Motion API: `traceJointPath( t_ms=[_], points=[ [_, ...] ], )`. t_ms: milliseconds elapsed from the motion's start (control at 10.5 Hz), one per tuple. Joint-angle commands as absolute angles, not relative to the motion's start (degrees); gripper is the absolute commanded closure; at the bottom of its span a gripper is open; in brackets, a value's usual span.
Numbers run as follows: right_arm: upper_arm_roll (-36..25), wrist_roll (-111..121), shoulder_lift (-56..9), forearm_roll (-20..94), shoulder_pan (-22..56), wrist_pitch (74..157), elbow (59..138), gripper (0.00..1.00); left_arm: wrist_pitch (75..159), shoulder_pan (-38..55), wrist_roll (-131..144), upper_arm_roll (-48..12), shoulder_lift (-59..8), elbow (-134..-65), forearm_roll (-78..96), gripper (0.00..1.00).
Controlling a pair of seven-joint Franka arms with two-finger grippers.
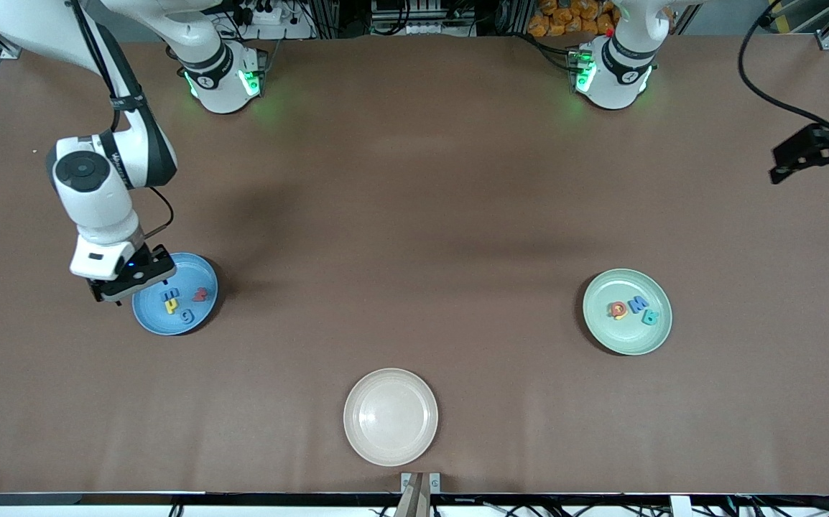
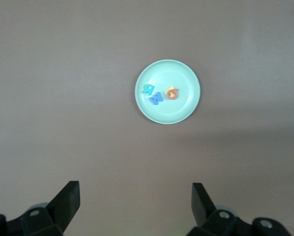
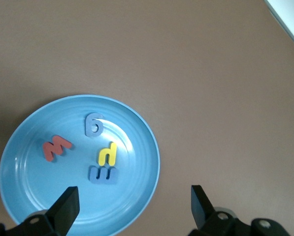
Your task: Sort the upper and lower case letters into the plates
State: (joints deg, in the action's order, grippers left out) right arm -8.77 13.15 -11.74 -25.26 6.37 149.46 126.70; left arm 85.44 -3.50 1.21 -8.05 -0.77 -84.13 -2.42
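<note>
Sorting looks finished: letters [image 1: 184,300] fill both plates [image 1: 627,311], none on the bench, both arms' jaws open and empty.

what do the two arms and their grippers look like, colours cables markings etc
Both are glossy white Franka arms with dark grey joint bands; the bases carry black rings and glowing green lights. A thin black cable runs along the right arm. The right gripper is a white block ending in black fingers; the left gripper shows all black. Wrist views show black, wedge-shaped fingers on both.

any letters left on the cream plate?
No. The cream plate shows bare; the letters lie in the blue plate and the mint green plate.
</note>
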Motion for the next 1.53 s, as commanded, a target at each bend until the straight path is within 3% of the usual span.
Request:
traceJointPath(
  t_ms=[0,191,478,669,860,1433],
  points=[
    [-7.3,12.13,-9.67,-12.72,6.5,136.03,120.01,0.0,84.55,-3.95,2.28,-8.96,0.09,-84.64,-1.85,0.0],
    [-7.21,12.13,-10.28,-5.31,5.98,123.81,110.61,0.0,84.55,-3.87,4.47,-8.96,0.09,-84.73,-1.32,0.0],
    [-6.77,11.95,-8.8,-1.14,5.02,113.15,102.86,0.0,84.55,-4.13,7.29,-8.88,0.09,-84.81,-1.23,0.0],
    [-0.74,8.29,-7.12,-1.14,-0.76,105.6,96.72,0.0,84.55,-4.04,10.27,-8.96,0.09,-85.17,-1.23,0.0],
    [0.79,6.42,-6.95,-1.14,-2.46,96.8,89.76,0.0,84.55,-4.13,10.63,-8.88,0.17,-85.17,-1.23,0.0],
    [1.14,2.39,-1.5,2.2,-4.57,91.77,87.55,0.0,84.55,-4.13,11.51,-8.53,-0.53,-84.29,-2.02,0.0]
  ],
)
